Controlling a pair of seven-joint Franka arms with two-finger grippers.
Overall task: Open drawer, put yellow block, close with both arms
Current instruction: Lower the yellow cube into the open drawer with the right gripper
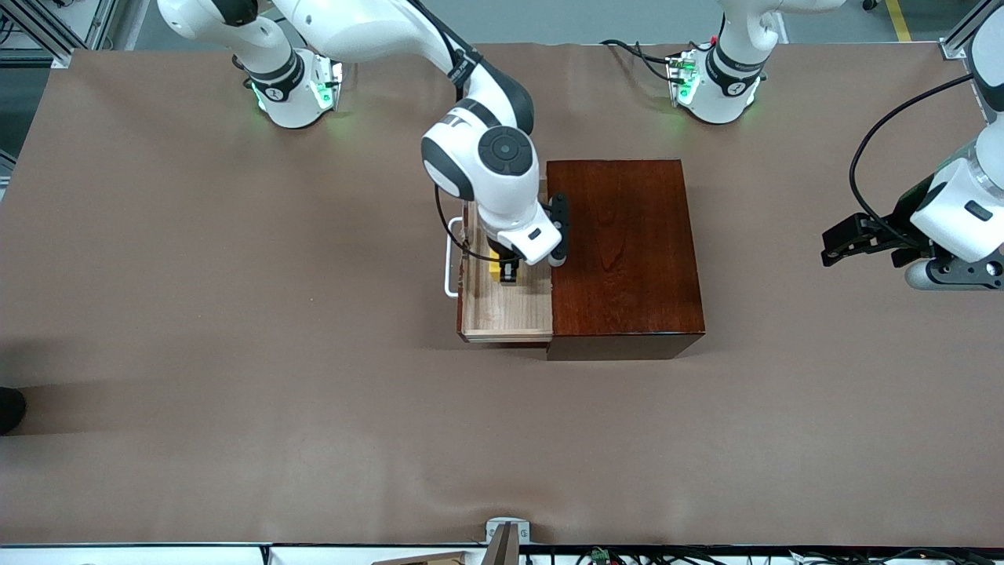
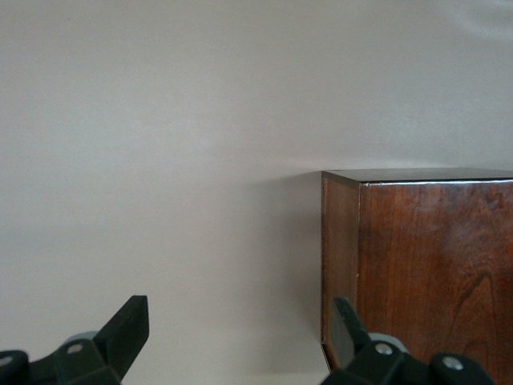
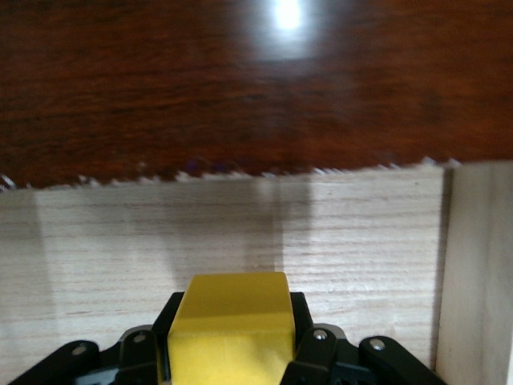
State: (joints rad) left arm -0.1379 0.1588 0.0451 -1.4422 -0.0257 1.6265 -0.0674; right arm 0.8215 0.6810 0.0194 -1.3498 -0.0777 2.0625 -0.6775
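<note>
The right gripper [image 1: 508,271] hangs over the open drawer [image 1: 506,308], its fingers [image 3: 317,353] clamped on the yellow block [image 3: 230,329] just above the pale wood tray (the white handle [image 1: 449,264] faces the right arm's end of the surface [image 1: 235,353]). The left gripper [image 1: 843,242] waits beside the mahogany box [image 1: 623,251], fingers [image 2: 128,325] spread wide.
</note>
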